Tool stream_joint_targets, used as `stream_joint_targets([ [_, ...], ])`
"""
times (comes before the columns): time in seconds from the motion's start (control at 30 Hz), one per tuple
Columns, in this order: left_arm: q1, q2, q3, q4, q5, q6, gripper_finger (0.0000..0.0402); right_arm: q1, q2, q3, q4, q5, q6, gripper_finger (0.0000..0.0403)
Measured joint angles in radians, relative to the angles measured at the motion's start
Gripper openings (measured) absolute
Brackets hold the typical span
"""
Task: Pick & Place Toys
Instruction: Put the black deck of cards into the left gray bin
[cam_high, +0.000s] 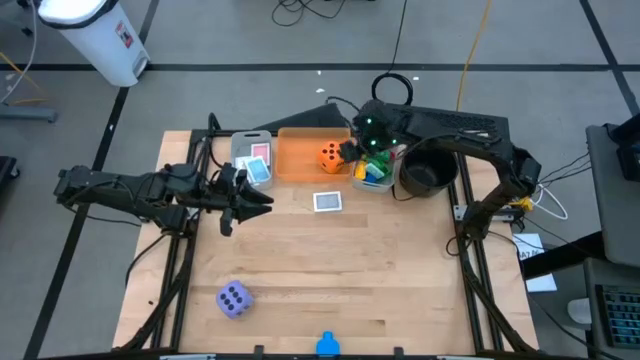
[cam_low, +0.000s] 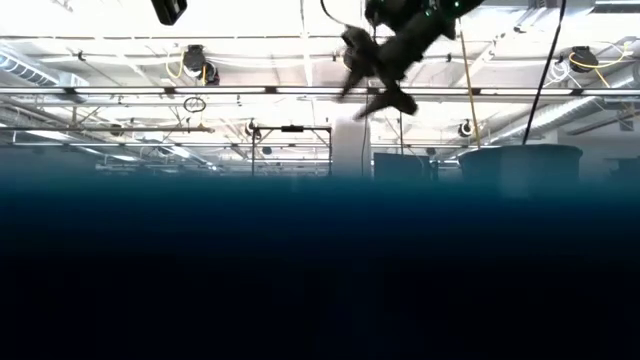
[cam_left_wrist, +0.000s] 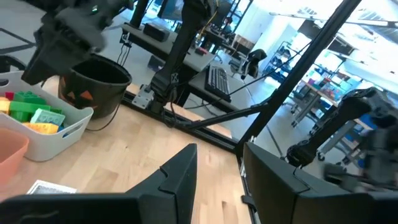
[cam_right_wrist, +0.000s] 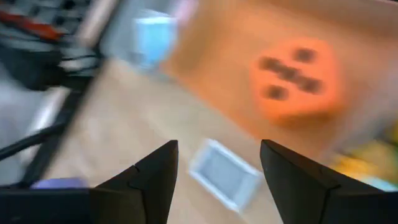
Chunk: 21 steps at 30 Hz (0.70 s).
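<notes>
Wooden worktop with purple foam die lower left: light, squashy, best pinched across flat faces; right gripper apart above orange die; left gripper empty, slightly apart.

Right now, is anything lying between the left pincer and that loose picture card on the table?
Nothing visible. The left pincer hangs over bare wood, and the picture card lies flat just beyond its tips, in front of the orange bin, with only open tabletop between.
</notes>
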Motion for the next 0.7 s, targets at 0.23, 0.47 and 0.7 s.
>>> stream_joint_targets([
  [0.23, -0.007, 0.0, 0.0, -0.02, 0.009, -0.017, 0.0136, 0.176, 0.006, 0.0, 0.318, -0.013, -0.043, 0.0219],
  [0.47, -0.021, 0.0, 0.0, -0.085, 0.009, -0.018, 0.0136, 0.315, 0.015, -0.001, 0.482, -0.01, -0.239, 0.0215],
  [0.7, -0.021, 0.0, 0.0, -0.094, 0.008, -0.001, 0.0136, 0.378, 0.017, -0.001, 0.476, -0.009, -0.352, 0.0218],
])
